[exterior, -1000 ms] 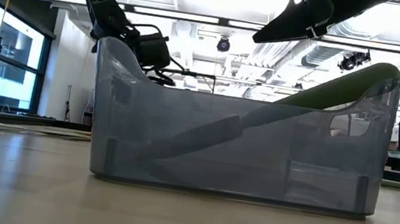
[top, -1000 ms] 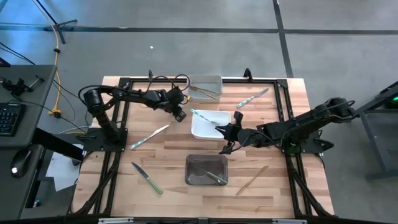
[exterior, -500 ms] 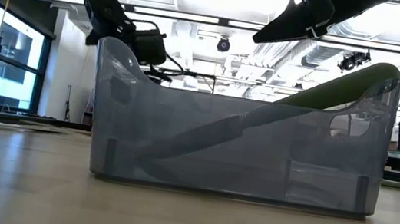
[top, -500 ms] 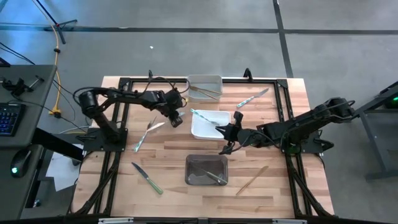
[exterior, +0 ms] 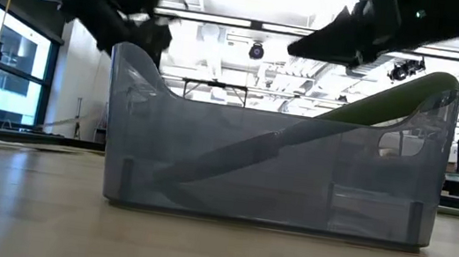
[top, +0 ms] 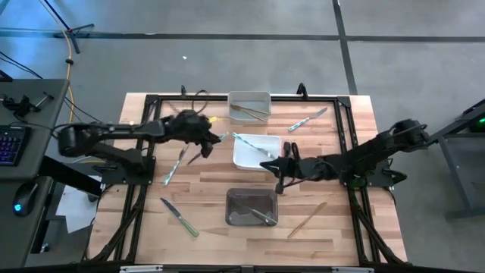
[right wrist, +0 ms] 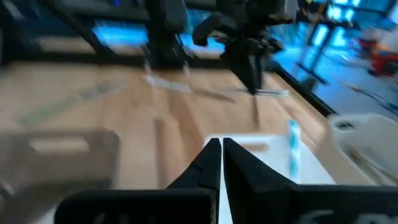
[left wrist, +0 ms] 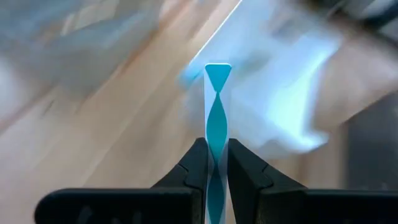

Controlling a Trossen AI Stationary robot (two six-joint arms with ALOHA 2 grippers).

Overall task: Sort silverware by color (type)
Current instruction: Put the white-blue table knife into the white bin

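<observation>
My left pincer [left wrist: 211, 163] clenched on a light-blue-handled thin utensil [left wrist: 217, 118], at 9 o'clock of the white rectangular bin [top: 254, 158]; right pincer [right wrist: 221, 155] pressed closed, empty.

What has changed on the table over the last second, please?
The left hand has risen beside the white bin, clamped on a light blue utensil. The right hand, shut and empty, shifted slightly left. A loose blue-handled fork at the left has turned; the bins and other loose silverware stayed put.

Bins [top: 249, 97]: 3. Silverware [top: 179, 218] counted from above: blue handles [top: 307, 120] 4, green 2, tan [top: 307, 220] 1 loose. More tan in far bin, number unclear.
</observation>
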